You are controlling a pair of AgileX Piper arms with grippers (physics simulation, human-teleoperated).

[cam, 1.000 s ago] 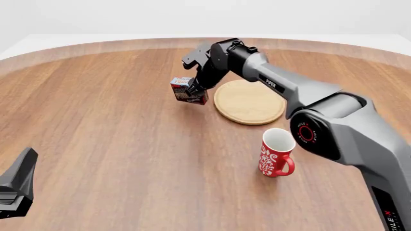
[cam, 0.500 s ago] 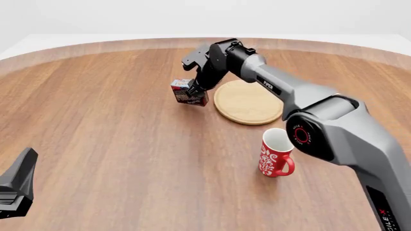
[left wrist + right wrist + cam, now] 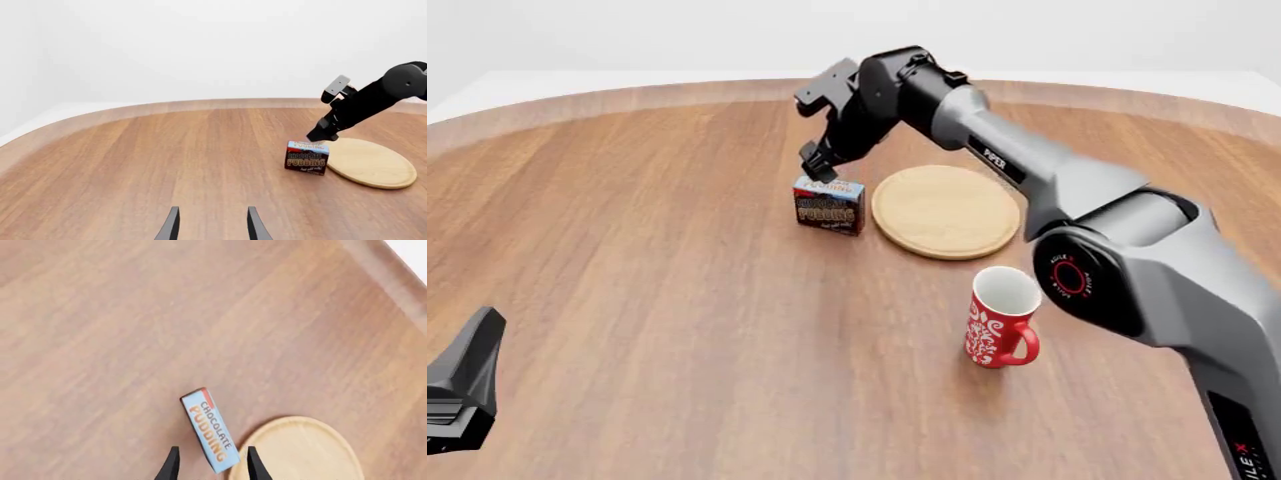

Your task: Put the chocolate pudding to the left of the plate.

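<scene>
Wooden tabletop with a curved far edge fills the front view, set against a plain white background. On it the chocolate pudding stands upright on the table, just to the left of the plate, the two close together but not visibly touching. The right gripper hangs directly above the carton's top, its fingers spread and clear of the carton. A red mug with white pattern stands nearer the camera, to the right, well apart from the plate. The left gripper shows only as a dark shape at the lower left edge; its jaw state cannot be read in this view.

Left wrist view: the left gripper has its two dark fingertips parted, with bare wood between them. Far ahead stand the chocolate pudding, its brown lettered front facing this camera, and the plate beside it. The right gripper sits just over the carton's top.

Right wrist view: seen from above, the chocolate pudding presents its light blue top with orange lettering and a red edge. The right gripper holds its fingertips apart, one on each side of the carton's near end, not gripping it. The plate lies just beside the carton.
</scene>
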